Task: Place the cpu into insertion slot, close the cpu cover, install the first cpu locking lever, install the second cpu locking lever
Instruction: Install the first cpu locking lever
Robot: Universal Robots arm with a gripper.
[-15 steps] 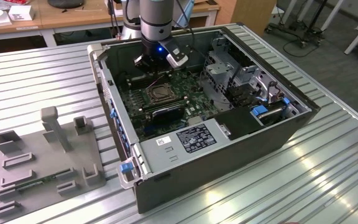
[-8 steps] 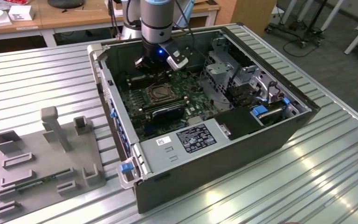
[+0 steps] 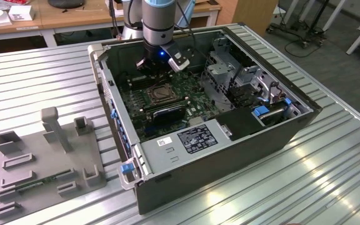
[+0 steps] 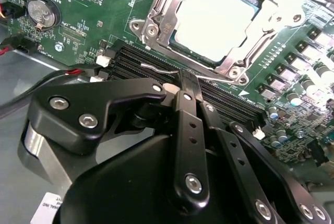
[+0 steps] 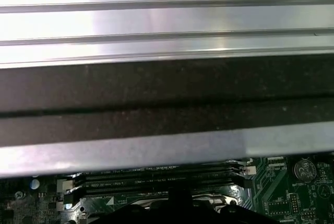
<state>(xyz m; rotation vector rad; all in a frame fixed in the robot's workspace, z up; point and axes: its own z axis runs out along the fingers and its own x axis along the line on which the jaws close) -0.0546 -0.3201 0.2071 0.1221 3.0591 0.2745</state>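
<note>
A ridged metal table (image 3: pixel 330 178) is carrying an open computer case (image 3: pixel 230 154) lying on its side, with a grey plastic fixture tray (image 3: pixel 42 164) sitting apart from it toward the exterior view's left; inside the case a green motherboard (image 3: pixel 167 101) is lying flat; the robot arm (image 3: pixel 161 23) is reaching down into the far end of the case, with its gripper (image 3: pixel 152 65) hanging low over the board, just beyond the socket.

In the second wrist view the gripper (image 4: pixel 188 78) is showing its black fingers (image 4: pixel 189 130) drawn together; they are closing on a thin silvery wire locking lever (image 4: pixel 159 69), which is running along the long black memory slots (image 4: pixel 229 101) beside the socket.

The insertion slot (image 4: pixel 156 23) is lying just past the fingertips; the cpu (image 4: pixel 216 18) is sitting in it, pale and flat; the cpu cover (image 4: pixel 261 33) is lying down around the chip, framing it.

A round coin battery (image 4: pixel 42 12) is sitting on the board, well apart from the socket; in the first wrist view the case wall (image 5: pixel 167 98) is spanning the frame, with the memory slots (image 5: pixel 156 179) beneath it.
</note>
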